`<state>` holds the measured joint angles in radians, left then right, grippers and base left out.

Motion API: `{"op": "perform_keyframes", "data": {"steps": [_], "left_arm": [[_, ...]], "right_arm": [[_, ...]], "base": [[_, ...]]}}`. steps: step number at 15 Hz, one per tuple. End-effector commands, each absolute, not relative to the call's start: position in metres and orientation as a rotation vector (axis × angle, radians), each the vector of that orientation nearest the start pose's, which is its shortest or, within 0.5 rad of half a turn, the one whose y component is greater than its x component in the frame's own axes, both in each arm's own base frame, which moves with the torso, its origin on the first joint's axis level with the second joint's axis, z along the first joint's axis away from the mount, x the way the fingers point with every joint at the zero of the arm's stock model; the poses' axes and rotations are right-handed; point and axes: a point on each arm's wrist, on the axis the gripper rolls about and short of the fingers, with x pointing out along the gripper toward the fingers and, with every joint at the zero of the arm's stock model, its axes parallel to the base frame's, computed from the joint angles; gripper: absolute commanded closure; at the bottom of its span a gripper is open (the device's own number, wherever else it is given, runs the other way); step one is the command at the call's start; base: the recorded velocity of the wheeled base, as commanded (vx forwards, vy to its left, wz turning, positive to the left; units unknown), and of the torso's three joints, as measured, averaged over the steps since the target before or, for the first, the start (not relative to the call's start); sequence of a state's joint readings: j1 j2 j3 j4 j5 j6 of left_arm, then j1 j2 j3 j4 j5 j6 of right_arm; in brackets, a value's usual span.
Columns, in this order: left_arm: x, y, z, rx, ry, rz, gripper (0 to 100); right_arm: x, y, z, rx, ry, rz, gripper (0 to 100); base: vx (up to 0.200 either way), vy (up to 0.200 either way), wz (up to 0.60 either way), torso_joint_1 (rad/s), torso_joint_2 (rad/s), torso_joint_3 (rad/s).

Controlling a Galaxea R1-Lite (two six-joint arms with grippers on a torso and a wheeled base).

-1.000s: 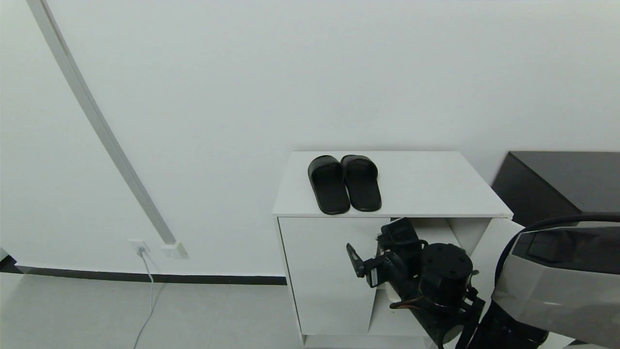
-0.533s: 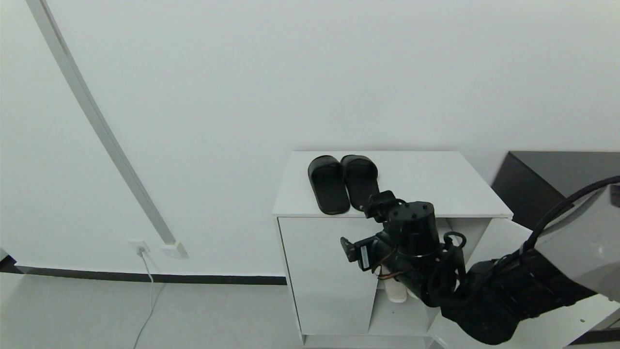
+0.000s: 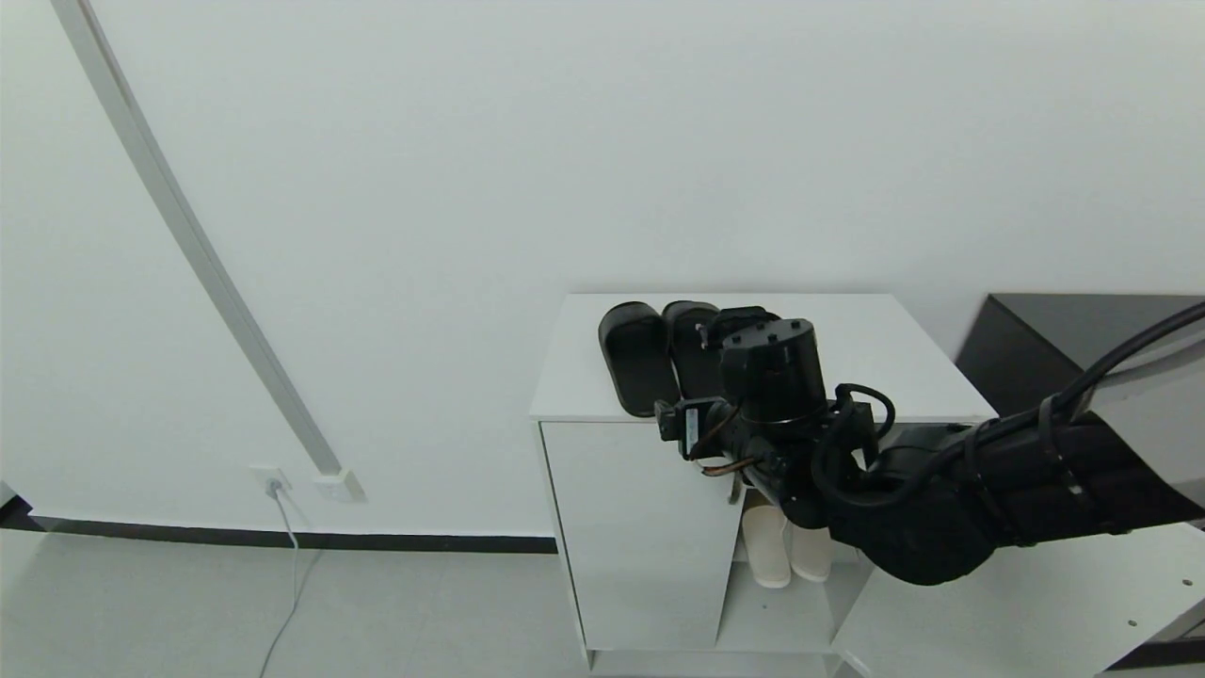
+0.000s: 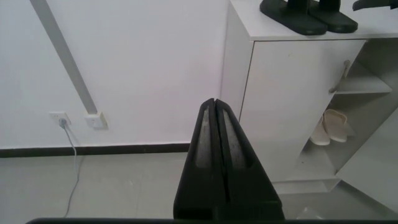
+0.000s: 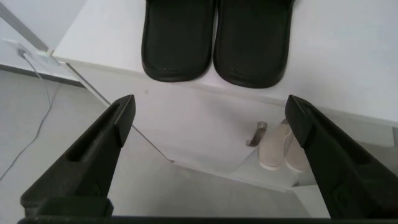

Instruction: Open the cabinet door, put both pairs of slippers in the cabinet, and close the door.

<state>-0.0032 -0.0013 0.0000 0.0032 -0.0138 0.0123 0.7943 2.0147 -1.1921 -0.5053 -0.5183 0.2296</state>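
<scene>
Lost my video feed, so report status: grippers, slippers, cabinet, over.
Right gripper open, at black slippers on cabinet top. Left gripper shut, holding nothing. White slippers on shelf inside, door open.

Right gripper [image 5: 210, 107] agape, left gripper [image 4: 216, 111] closed

R gripper [image 5: 210, 107] rises from cabinet's [image 3: 838, 363] open compartment to just above cabinet top, now over black slippers [image 3: 640, 358], jaws wide.

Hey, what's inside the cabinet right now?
A pair of white slippers sits low in the open right side of the cabinet. The left side is behind a shut door, so anything in there is hidden.
</scene>
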Motion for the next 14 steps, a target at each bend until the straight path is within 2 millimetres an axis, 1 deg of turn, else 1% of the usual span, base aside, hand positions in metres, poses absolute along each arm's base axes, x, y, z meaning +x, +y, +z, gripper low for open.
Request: {"op": "perform_keyframes", "data": {"steps": [1, 4, 7, 9, 11, 12, 14], "left_arm": [[-0.023, 0.0, 0.075, 0.012, 0.003, -0.017, 100], [-0.023, 0.0, 0.075, 0.014, 0.003, -0.018, 100], [-0.023, 0.0, 0.075, 0.014, 0.003, -0.018, 100], [-0.023, 0.0, 0.075, 0.012, 0.003, -0.018, 100], [-0.023, 0.0, 0.075, 0.012, 0.003, -0.018, 100], [-0.023, 0.0, 0.075, 0.012, 0.003, -0.018, 100], [-0.023, 0.0, 0.075, 0.012, 0.003, -0.018, 100]], "right_arm": [[0.288, 0.277, 0.161, 0.03, 0.285, 0.242, 0], [0.288, 0.277, 0.159, 0.029, 0.289, 0.24, 0], [0.289, 0.28, 0.152, 0.02, 0.302, 0.241, 0], [0.295, 0.285, 0.137, 0.011, 0.313, 0.236, 0], [0.303, 0.293, 0.127, 0.026, 0.277, 0.228, 0], [0.31, 0.299, 0.121, 0.031, 0.258, 0.21, 0], [0.318, 0.305, 0.117, 0.04, 0.25, 0.208, 0]], "base": [[0.2, 0.0, 0.0, 0.007, 0.0, 0.007], [0.2, 0.0, 0.0, -0.006, 0.0, 0.005], [0.2, 0.0, 0.0, 0.009, 0.0, -0.002], [0.2, 0.0, 0.0, 0.005, 0.01, 0.002], [0.0, 0.0, 0.0, 0.0, 0.0, 0.0], [0.0, 0.0, 0.0, 0.0, 0.0, 0.0], [0.0, 0.0, 0.0, 0.0, 0.0, 0.0]]}}
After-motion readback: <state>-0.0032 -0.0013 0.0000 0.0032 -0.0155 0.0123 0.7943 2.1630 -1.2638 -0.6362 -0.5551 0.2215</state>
